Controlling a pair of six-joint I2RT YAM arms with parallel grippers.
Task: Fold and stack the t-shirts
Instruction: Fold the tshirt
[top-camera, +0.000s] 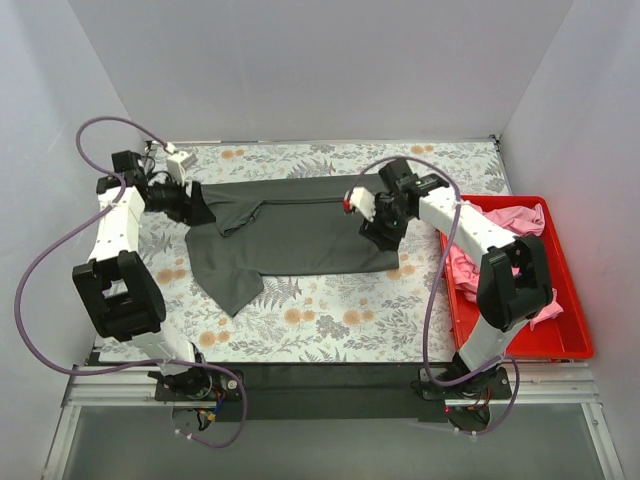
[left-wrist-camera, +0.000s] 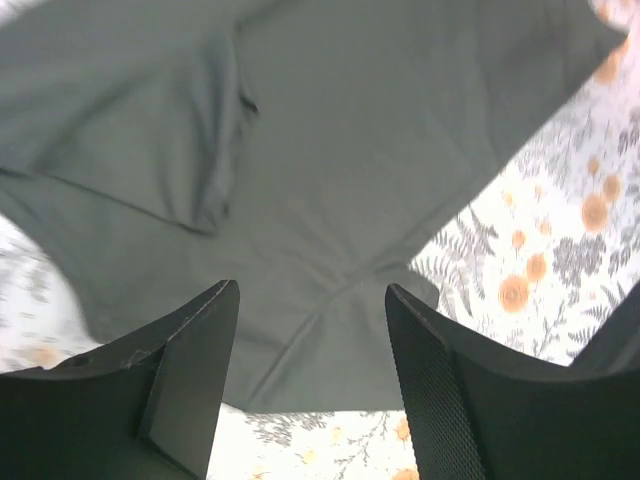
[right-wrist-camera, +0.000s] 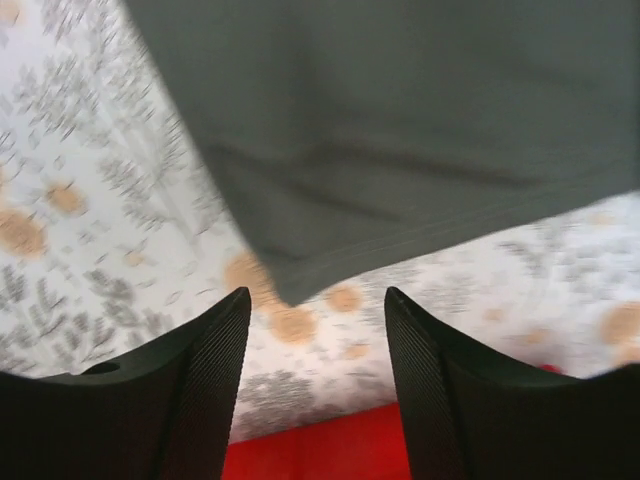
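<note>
The dark charcoal t-shirt (top-camera: 290, 232) lies spread on the floral table cloth, its upper part folded over, one sleeve hanging toward the front left. My left gripper (top-camera: 197, 207) is open and empty at the shirt's left edge; the left wrist view shows the shirt (left-wrist-camera: 330, 170) under the spread fingers (left-wrist-camera: 190, 370). My right gripper (top-camera: 385, 232) is open and empty over the shirt's right lower corner (right-wrist-camera: 290, 285), seen between its fingers (right-wrist-camera: 200, 380). Pink t-shirts (top-camera: 500, 225) lie crumpled in the red tray.
The red tray (top-camera: 570, 340) stands on the right side of the table; its edge shows in the right wrist view (right-wrist-camera: 320, 450). The floral table cloth (top-camera: 320, 320) covers the table. White walls close in the back and sides.
</note>
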